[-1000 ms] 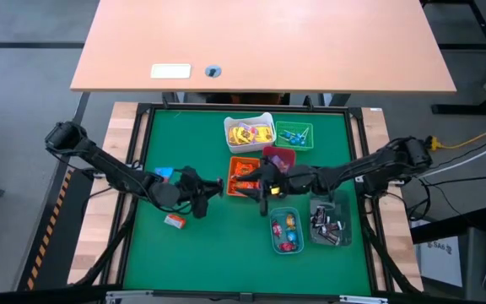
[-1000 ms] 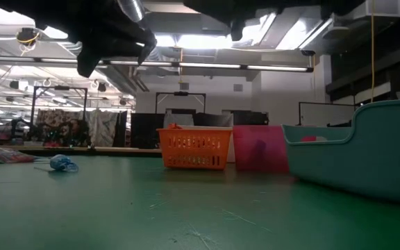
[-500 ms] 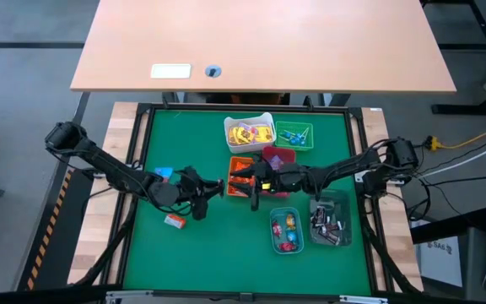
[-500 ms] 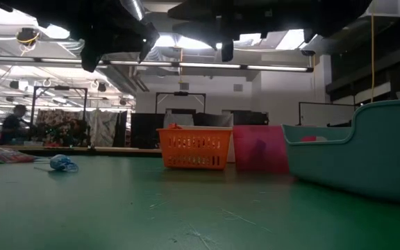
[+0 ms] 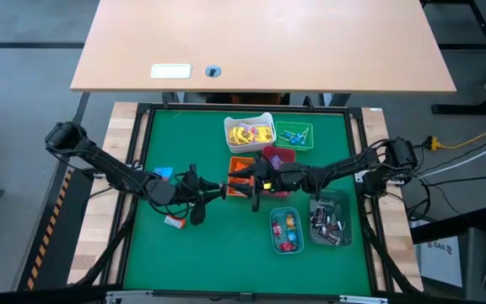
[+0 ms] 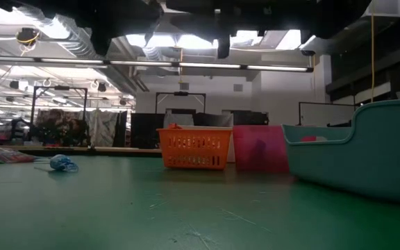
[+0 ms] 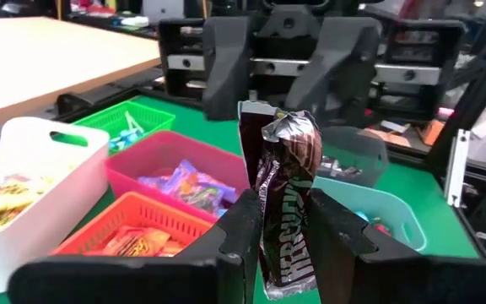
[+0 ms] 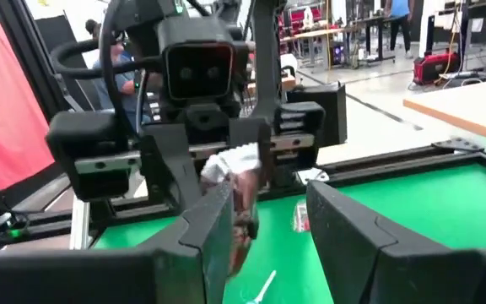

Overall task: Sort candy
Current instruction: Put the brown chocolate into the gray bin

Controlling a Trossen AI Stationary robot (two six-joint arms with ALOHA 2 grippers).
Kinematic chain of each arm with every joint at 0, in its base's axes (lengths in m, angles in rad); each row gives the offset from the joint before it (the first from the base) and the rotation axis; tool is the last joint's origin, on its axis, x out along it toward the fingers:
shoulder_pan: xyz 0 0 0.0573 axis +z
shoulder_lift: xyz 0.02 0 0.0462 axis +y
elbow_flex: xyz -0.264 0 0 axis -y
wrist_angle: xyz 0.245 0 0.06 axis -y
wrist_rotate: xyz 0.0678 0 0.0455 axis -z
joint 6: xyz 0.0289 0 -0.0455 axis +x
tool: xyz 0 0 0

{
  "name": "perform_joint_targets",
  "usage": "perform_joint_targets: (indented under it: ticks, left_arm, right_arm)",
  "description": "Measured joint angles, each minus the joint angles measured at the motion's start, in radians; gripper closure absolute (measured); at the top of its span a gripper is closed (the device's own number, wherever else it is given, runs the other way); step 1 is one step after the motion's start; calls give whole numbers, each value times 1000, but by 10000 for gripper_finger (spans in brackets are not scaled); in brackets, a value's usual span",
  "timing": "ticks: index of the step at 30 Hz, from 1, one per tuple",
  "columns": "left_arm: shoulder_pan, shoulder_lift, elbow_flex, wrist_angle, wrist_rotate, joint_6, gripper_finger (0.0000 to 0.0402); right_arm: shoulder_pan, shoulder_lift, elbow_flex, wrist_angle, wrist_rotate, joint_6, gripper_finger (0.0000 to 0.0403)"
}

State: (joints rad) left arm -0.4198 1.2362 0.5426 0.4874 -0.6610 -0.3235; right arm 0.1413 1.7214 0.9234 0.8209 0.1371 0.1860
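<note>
Left tool is hovering over the green surface mid-table, pinching a dark brown wrapped candy bar upright between its fingers; in the left wrist view the bar is standing clamped, crinkled top end up. Loose candy is lying on the surface at far left: an orange-red piece below the left arm, a blue piece just above it, also showing in the low view. Right tool is facing the left tool at close range, beside the orange bin, fingers spread apart with nothing between them; the right wrist view is showing the left tool's candy straight ahead. Bins are clustering centre-right: white bin with yellow candy, green bin with blue pieces, orange bin, red-pink bin, teal bin with mixed pieces, clear bin with dark brown candy
</note>
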Motion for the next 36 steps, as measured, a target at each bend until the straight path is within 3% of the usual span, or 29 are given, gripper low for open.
perform_joint_targets:
  ticks: [7, 18, 30, 36]
  left_arm:
    - [0, 0, 0, 17, -2, 21, 333]
    - [1, 0, 1, 45, -2, 53, 333]
    - [1, 0, 1, 44, 3, 57, 333]
    - [1, 0, 1, 45, 6, 37, 312]
  right_arm:
    - [2, 28, 70, -28, -82, 4, 251]
    - [2, 57, 168, -169, -86, 4, 254]
    - [2, 58, 170, -177, -127, -11, 374]
    - [1, 58, 170, -176, -138, -12, 363]
